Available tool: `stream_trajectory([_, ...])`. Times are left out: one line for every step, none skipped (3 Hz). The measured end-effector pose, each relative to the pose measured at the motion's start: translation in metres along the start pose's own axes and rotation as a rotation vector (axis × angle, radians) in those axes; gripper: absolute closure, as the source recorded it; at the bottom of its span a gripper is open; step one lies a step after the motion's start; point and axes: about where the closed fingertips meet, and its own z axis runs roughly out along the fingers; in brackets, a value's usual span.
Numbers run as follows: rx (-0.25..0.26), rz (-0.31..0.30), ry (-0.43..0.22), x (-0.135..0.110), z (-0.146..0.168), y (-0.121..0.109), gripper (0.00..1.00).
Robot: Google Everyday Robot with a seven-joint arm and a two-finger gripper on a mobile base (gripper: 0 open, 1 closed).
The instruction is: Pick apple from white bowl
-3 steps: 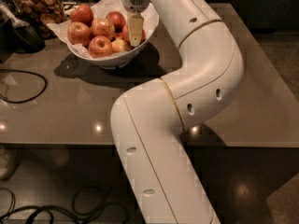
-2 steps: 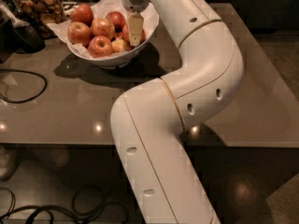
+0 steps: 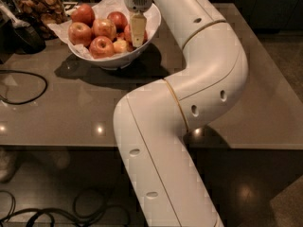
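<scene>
At the left edge of the frame a dark cable (image 3: 21, 86) looped across the grey-brown table (image 3: 71, 112). Above it, in the upper left corner, a black object (image 3: 23, 34) sat in front of a clear jar of brown snacks (image 3: 40, 6).

Just right of the jar stood the white bowl (image 3: 113, 61), lined with crinkled white paper (image 3: 108, 3) that rose above its rim. Red apples were piled inside: one at the back left (image 3: 84, 14), one at the left (image 3: 79, 33), one in the middle (image 3: 104, 28), one at the front (image 3: 102, 46) and a darker one at the back (image 3: 117, 20). A smaller, paler yellow-orange apple (image 3: 121, 45) lay low towards the front right.

The gripper (image 3: 137, 39) hung down into the right side of the bowl from the top of the frame. Its pale tip lay over the apple (image 3: 127, 33), which sat at the bowl's right, still among the others and largely hidden behind the tool. Whether the gripper was spread, pressed together or pinching the fruit could not be told.

From the gripper the white arm (image 3: 213, 70) curved right over the table, bent at the elbow, then ran down to the lower middle of the frame.
</scene>
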Motion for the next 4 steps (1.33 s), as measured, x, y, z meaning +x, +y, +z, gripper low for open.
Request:
stream_trajectory([-0.011,-0.005,0.004,-0.004,0.007,0.001,0.28])
stream_trajectory([-0.022,-0.014,0.008,-0.008,0.014,0.001,0.28])
stream_trajectory([-0.036,-0.023,0.011,-0.011,0.025,0.001,0.3])
stream_trajectory([-0.033,-0.034,-0.012,-0.013,0.026,0.001,0.49])
